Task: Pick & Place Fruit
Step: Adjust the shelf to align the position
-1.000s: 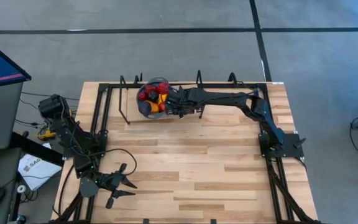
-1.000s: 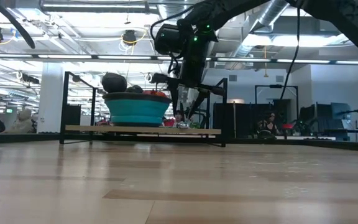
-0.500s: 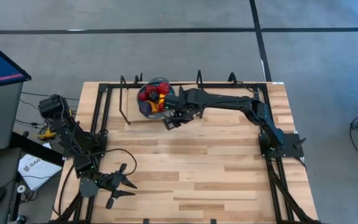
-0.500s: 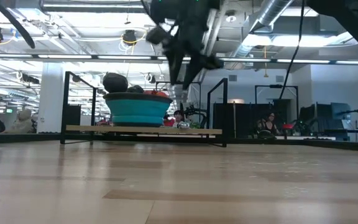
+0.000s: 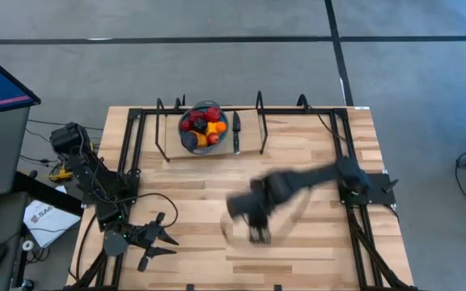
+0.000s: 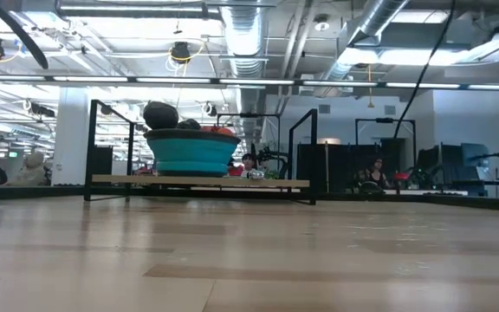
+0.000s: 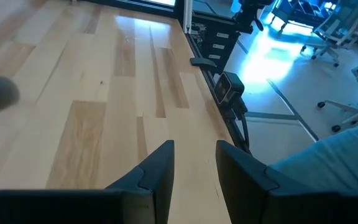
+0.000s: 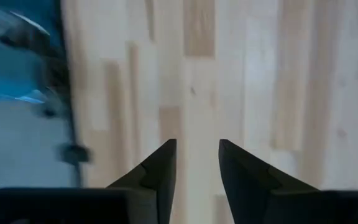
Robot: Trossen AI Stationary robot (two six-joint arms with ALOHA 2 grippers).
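The fruit (image 5: 199, 127) sits heaped in the blue bowl (image 5: 186, 143) at the table's far edge, a knife (image 5: 235, 133) just beside it. The right gripper (image 5: 259, 235), fingers spread and empty, hangs mid-table, well short of the bowl yet nearer than the left gripper (image 5: 162, 242), parked open at the near-left corner.

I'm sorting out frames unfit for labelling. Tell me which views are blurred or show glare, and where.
High view: the right arm is smeared over the table's middle, its gripper a ghost; the bowl with fruit stays crisp. Right wrist view: boards and the blue edge streak, though its fingers are sharp. Left wrist view: bright blue glare on the floor beyond the table. Low view: steady.
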